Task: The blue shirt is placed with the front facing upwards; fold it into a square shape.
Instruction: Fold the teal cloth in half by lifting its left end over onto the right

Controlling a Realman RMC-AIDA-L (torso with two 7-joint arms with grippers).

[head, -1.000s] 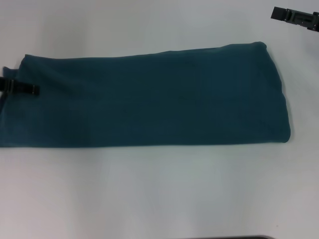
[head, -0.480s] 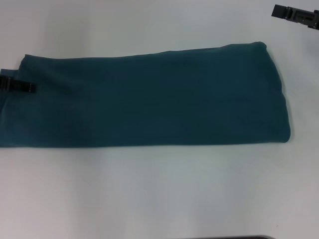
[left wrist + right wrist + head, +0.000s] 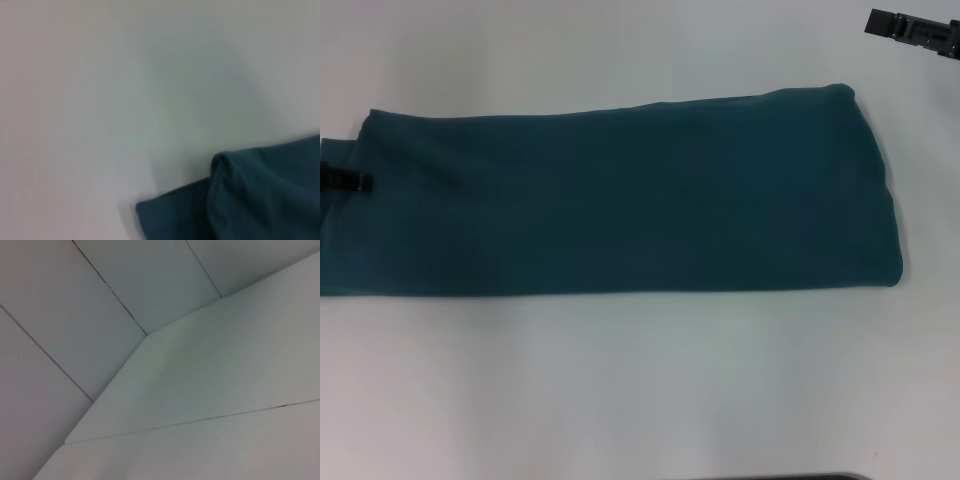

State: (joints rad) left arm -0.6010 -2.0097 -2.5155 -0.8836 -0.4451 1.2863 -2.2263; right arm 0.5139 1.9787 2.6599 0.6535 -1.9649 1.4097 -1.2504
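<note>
Shirt condition first: the blue shirt (image 3: 620, 195) lies flat on the white table (image 3: 640, 390), folded lengthwise into a long band that runs from the left edge of the scene across to a rounded fold at the right end, the far edge rising slightly toward the right. Only plain teal fabric faces up; no print is visible on the exposed surface. At the left end a lower layer projects a little past the upper layer, and the left wrist view shows that corner (image 3: 235, 200) with one layer lapped over another on the bare tabletop. Left gripper (image 3: 345, 181) sits at the far-left edge of the scene over the left end of the shirt, only a dark tip showing; whether its fingers are released or clenched cannot be told. Right gripper (image 3: 912, 31) is at the far right corner, well apart from the shirt, over bare table; its finger state likewise cannot be told. Right wrist view shows only pale panels (image 3: 150, 315) with thin dark seams
</note>
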